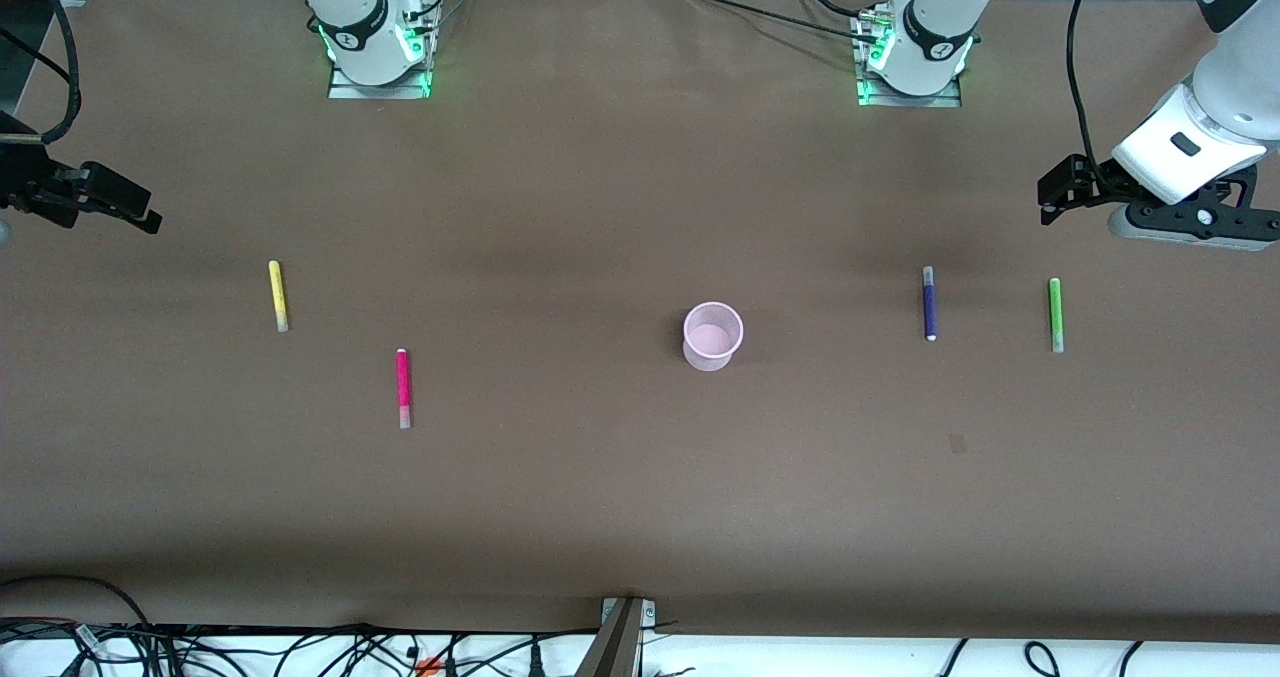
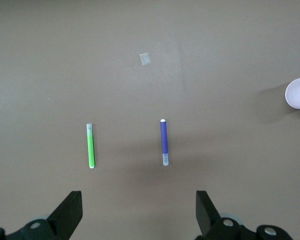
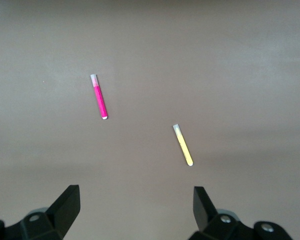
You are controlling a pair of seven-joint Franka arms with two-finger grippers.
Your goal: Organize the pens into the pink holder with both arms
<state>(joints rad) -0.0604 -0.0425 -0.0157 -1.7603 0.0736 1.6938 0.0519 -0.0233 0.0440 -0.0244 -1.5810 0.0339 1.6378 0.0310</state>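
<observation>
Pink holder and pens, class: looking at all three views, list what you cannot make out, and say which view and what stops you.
1. Pink holder: the left wrist view's edge cuts it; only a sliver of rim shows.
2. Holder's inside: front view shows it pale, too small to tell more.
3. Right gripper: front view's edge cuts off its arm.
4. Any print on the purple pen, green pen, magenta pen or yellow pen: too small everywhere.

Brown table [image 1: 600, 207], small pale patch [image 1: 957, 444] — cables [image 1: 300, 647]
</observation>
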